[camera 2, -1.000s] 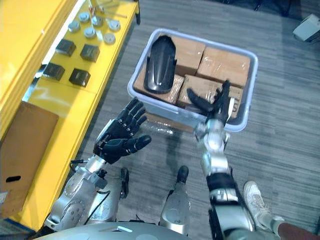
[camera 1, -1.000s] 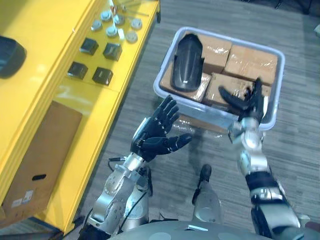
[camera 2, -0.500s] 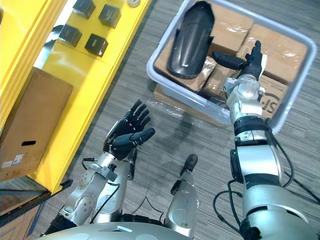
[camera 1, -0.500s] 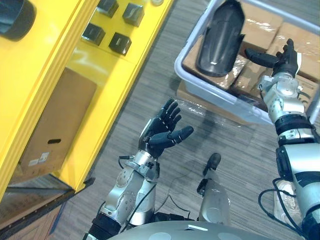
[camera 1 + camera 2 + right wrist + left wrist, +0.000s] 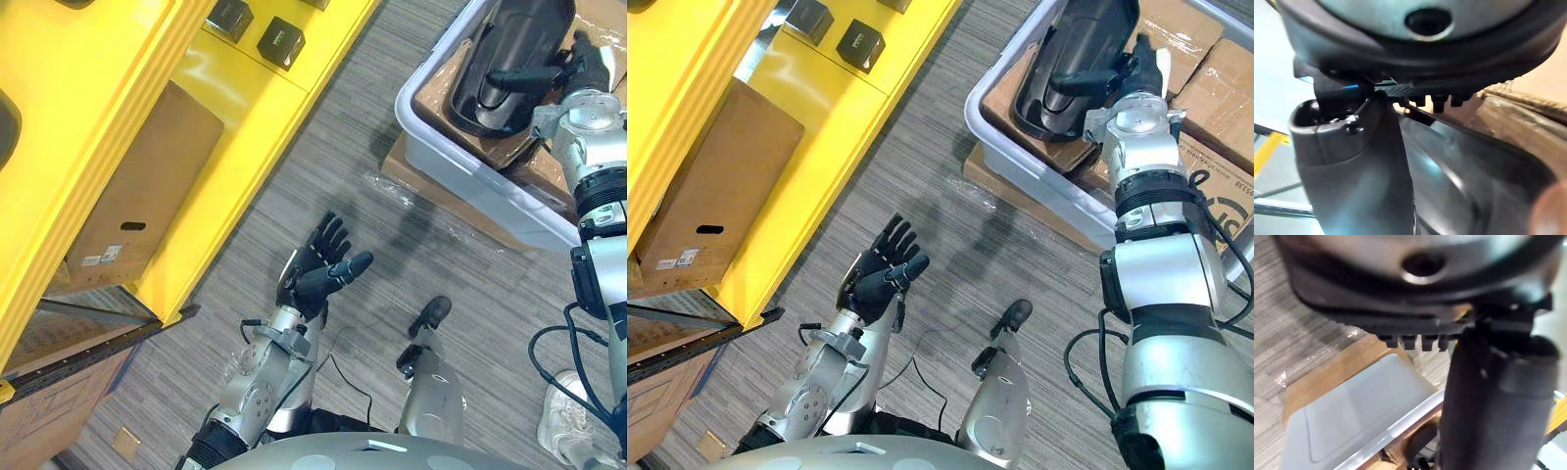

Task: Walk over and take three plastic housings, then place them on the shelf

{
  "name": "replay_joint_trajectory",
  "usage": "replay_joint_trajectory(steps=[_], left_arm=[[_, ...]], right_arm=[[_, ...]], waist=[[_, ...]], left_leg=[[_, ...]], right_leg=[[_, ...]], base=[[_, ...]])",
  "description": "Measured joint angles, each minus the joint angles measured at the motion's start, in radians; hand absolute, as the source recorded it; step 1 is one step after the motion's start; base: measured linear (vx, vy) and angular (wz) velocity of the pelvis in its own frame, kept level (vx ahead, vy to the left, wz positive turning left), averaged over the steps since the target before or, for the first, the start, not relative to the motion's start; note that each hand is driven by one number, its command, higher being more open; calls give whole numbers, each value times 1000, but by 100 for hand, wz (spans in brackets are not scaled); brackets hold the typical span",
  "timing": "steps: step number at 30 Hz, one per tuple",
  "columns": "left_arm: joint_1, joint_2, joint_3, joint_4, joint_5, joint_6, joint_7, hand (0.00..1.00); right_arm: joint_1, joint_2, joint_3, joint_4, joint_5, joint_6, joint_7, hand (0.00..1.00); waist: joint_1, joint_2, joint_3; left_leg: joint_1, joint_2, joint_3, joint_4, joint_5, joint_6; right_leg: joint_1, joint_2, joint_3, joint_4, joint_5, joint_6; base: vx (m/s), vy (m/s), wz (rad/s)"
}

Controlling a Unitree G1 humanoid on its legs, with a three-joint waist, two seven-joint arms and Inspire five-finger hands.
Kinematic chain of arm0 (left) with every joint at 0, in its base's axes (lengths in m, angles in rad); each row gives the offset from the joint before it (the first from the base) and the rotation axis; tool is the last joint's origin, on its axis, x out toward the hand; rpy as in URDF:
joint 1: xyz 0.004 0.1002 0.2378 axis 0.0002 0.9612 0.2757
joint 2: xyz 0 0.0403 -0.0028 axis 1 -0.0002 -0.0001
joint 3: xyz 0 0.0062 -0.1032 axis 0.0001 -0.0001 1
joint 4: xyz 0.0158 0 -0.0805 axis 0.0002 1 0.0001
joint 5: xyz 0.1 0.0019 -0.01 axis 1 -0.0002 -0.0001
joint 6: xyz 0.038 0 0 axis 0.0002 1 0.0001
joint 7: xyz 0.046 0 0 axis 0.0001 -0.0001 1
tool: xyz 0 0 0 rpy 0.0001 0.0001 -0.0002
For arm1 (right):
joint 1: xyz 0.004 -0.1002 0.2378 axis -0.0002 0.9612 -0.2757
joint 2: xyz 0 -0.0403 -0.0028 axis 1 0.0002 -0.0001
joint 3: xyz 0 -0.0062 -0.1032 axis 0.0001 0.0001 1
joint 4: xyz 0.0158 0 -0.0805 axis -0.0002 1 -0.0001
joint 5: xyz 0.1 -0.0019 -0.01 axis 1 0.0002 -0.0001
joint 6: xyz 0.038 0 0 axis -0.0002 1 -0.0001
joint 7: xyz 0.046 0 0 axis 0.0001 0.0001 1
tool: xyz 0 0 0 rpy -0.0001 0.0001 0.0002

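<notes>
Right hand [image 5: 1134,67] hangs right over the black housing [image 5: 1073,34] in the grey bin [image 5: 1038,181], fingers apart. Left hand [image 5: 312,277] sits well clear of the bin, fingers apart too.

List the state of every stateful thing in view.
left hand: open, empty, above the floor
right hand: open, thumb across the black housing
black housing: lying on boxes in the bin
bin: lidless
cardboard box: lying flat on the yellow shelf

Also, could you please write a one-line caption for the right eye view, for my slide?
Right hand open over the black housing in the grey bin; left hand open, empty.
</notes>
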Motion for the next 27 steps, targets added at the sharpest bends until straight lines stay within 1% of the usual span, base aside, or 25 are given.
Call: replay_joint_trajectory(steps=[1, 2, 3, 4, 6, 8, 10, 14, 18, 20, 21, 24, 26, 27], left_arm=[[0, 1, 2, 0, -4, -1, 0, 100], [0, 2, 2, -1, -5, -1, 0, 100], [0, -2, 1, -3, -6, -1, -2, 100], [0, -2, 1, -3, -6, -1, -3, 100], [4, -1, 2, -4, -8, 0, -6, 100], [10, 2, 2, -6, -18, 1, -8, 100], [11, 2, 1, -11, -33, 1, -10, 100], [22, 3, 2, -34, -37, 1, -10, 100], [44, 5, 2, -41, -41, 2, -11, 100], [48, 11, 4, -41, -41, 2, -10, 100], [48, 14, 5, -42, -41, 2, -10, 100], [54, 18, 20, -44, -61, 4, -8, 100], [63, 25, 38, -60, -85, 3, -6, 100], [75, 25, 53, -73, -85, 1, -6, 100]], right_arm=[[-2, -1, 0, 7, -22, 22, 17, 100], [-12, -4, 0, 7, -39, 38, 33, 0], [-28, -17, 0, 11, -44, 72, 60, 0], [-29, -20, 0, 12, -54, 79, 67, 0], [-37, -34, 7, 42, -126, 101, 97, 0], [-46, -41, 15, 58, -158, 119, 117, 0], [-48, -50, 17, 76, -182, 125, 124, 0], [-55, -76, 22, 79, -232, 136, 126, 0], [-52, -78, 24, 86, -256, 146, 136, 0], [-50, -74, -8, 101, -252, 158, 147, 0], [-47, -72, -13, 107, -252, 157, 140, 0], [-19, -67, -32, 118, -223, 143, 80, 0], [29, -51, -47, 118, -188, 98, 0, 0], [39, -38, -49, 119, -187, 90, -36, 0]], waist=[[-4, 0, 0], [-4, 0, 0], [-1, 0, 0], [-1, 0, 0], [4, 0, 0], [4, 0, 0], [4, 0, 0], [1, -1, 0], [-2, -2, 0], [-3, -2, 0], [-3, -2, 0], [-2, -7, 0], [-1, -14, 0], [-6, -18, 0]], left_leg=[[1, 0, -5, -7, 6, -1], [3, 0, -7, -11, 10, -2], [6, 1, -8, -20, 19, -4], [7, 1, -9, -25, 21, -5], [24, 2, -13, -50, 37, -8], [44, 4, -12, -72, 49, -10], [57, 5, -12, -95, 63, -13], [79, 9, -13, -148, 94, -19], [104, 15, -10, -180, 107, -25], [115, 22, -10, -200, 117, -30], [120, 23, -11, -208, 121, -31], [152, 31, -12, -241, 135, -36], [174, 39, -14, -263, 143, -40], [180, 40, -14, -275, 151, -40]], right_leg=[[0, 0, -6, 6, -2, -3], [0, 0, -9, 8, -3, -5], [1, 0, -13, 9, -5, -7], [1, 0, -14, 9, -5, -7], [7, 0, -19, 15, -8, -11], [14, 0, -19, 23, -14, -20], [17, 1, -22, 23, -20, -28], [17, 4, -28, 23, -22, -32], [24, 8, -28, 23, -23, -33], [26, 16, -28, 23, -26, -38], [28, 16, -30, 23, -26, -38], [46, 23, -36, 22, -28, -41], [62, 29, -43, 22, -33, -48], [62, 30, -43, 22, -33, -48]], base=[[-36, -13, 9], [-54, -22, 10], [-50, -22, 6], [-45, -22, 9], [-36, -21, 6], [-47, -26, 1], [-50, -30, 2], [-22, -15, 1], [14, -12, -2], [17, -12, -1], [0, 0, 0], [10, -10, 1], [0, 0, 0], [0, 0, 0]])
